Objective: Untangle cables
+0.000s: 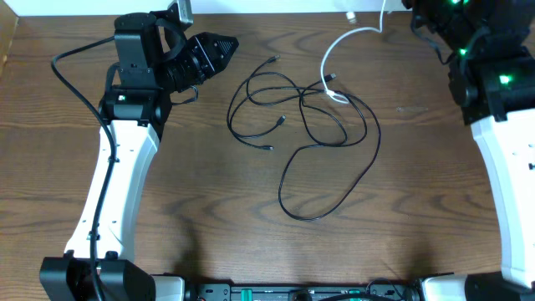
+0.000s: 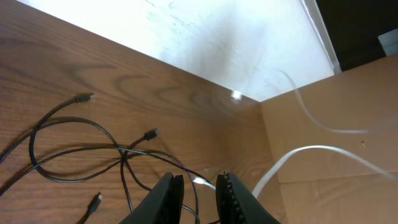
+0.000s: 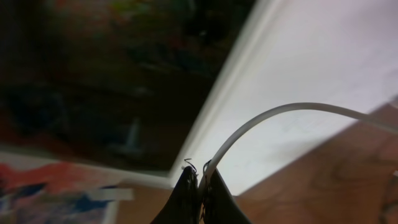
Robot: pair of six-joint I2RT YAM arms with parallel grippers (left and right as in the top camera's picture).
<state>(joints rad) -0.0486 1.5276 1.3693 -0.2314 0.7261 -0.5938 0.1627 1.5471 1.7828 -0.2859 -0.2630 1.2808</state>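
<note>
The right gripper (image 3: pixel 200 179) is pinched tight on the white cable (image 3: pixel 267 114), which arcs down to the table (image 1: pixel 209 209) and crosses the loosely looped black cable (image 1: pixel 311 219) mid-table, right of the parted, empty left gripper (image 1: pixel 224 43).

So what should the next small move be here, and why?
Probably draw the right gripper away from the tangle: it is shut on the white cable, whose far end lies across the black cable loops; the left gripper is open, holding nothing.
</note>
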